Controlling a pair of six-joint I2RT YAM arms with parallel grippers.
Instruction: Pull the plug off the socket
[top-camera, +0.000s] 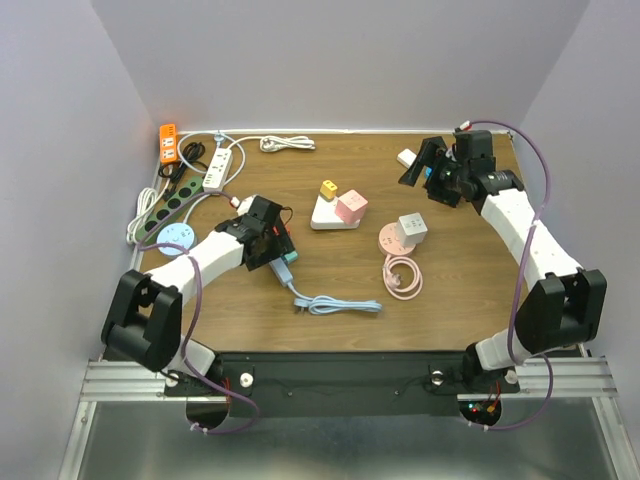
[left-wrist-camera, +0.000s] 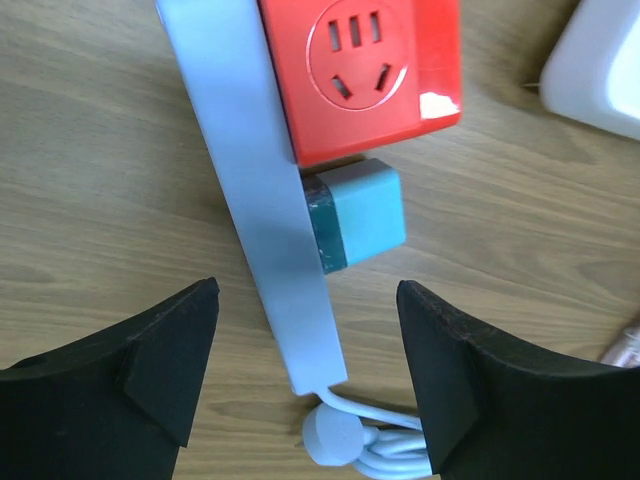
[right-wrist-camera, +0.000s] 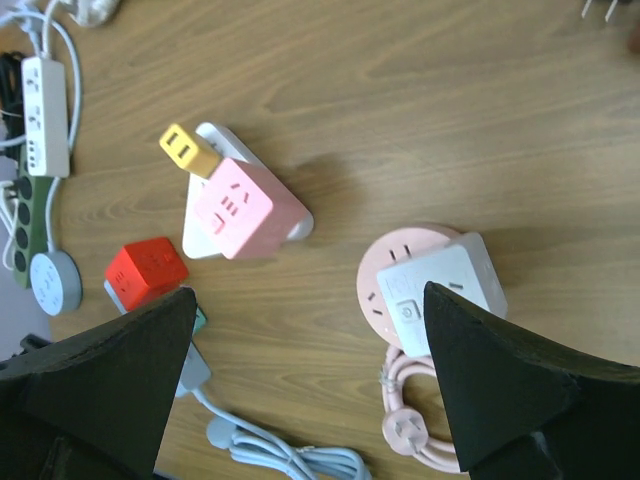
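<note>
Left gripper (left-wrist-camera: 305, 300): jaws wide open, nothing held. The fingers (left-wrist-camera: 150, 350) stand on either side of the pale blue strip (left-wrist-camera: 250, 180) and the teal plug (left-wrist-camera: 365, 212), with bare table (left-wrist-camera: 90, 150) showing on both sides. No contact seen.

Teal plug: seated against the long side of the strip, its darker band touching it. It sits just beside the red cube (left-wrist-camera: 360, 70), which is on the same side of the strip and shows a socket face upward. In the top view the plug (top-camera: 288, 257) peeks out at the near-right edge of the left gripper (top-camera: 275, 245).

Strip cable (left-wrist-camera: 345, 440): leaves the strip's end between the fingers. In the top view it lies bundled (top-camera: 335, 305) towards the near edge.

Right gripper (right-wrist-camera: 308, 300): jaws wide open, empty, raised over the table. In the top view it (top-camera: 422, 170) is at the far right, well apart from the plug.

Centre of table: white base (top-camera: 325, 217) carrying a yellow cube (top-camera: 328, 189) and a pink cube (top-camera: 351, 206). To its right is a pink round socket (top-camera: 390, 240) with a white cube (top-camera: 411, 226) on it, and a coiled pink cable (top-camera: 402, 275) nearer.

Far left: orange strip (top-camera: 168, 143), white strip (top-camera: 218, 170), green strip (top-camera: 170, 210), blue puck (top-camera: 175, 237).
</note>
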